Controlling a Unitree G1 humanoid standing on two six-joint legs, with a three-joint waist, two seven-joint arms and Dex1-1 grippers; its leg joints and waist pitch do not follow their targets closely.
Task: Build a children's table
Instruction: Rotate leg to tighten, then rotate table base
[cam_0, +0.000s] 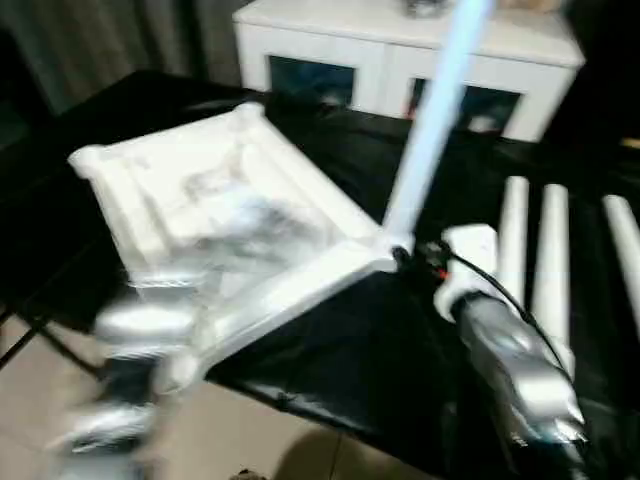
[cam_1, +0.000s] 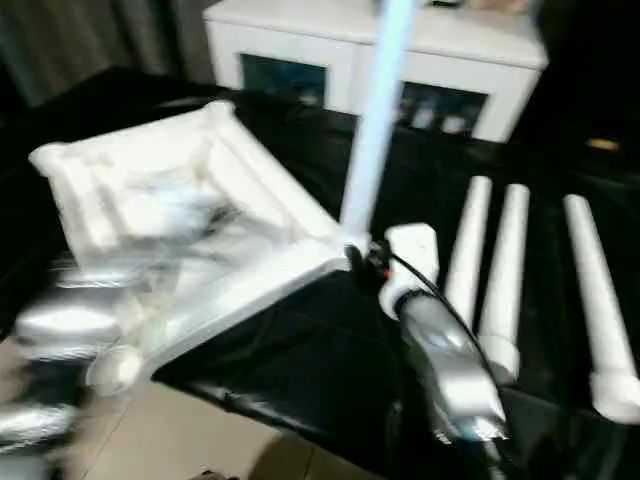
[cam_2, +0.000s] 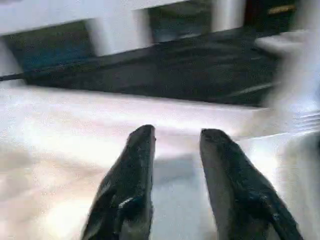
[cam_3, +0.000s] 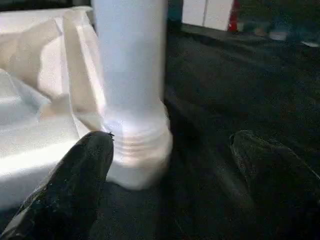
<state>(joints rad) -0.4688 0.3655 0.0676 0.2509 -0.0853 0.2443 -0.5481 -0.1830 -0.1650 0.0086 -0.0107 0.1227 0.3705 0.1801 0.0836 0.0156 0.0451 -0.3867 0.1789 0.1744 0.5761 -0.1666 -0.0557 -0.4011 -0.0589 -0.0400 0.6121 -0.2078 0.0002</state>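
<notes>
Left eye view gives you the tabletop (cam_0: 215, 235) upside down on the black cloth (cam_0: 370, 370), one leg (cam_0: 430, 130) standing in its right corner socket. Three spare legs (cam_1: 520, 270) lie beyond your right gripper (cam_3: 170, 155), whose fingers stand wide apart, the standing leg's threaded base between them, unclamped. Your left gripper (cam_2: 175, 150) hangs part-open over the tabletop's rim, holding nothing.

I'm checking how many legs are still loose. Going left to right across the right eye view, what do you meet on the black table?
Upturned tabletop → upright leg standing in its corner socket → right tool at that leg's base → three loose legs lying side by side: first, second, third.
</notes>
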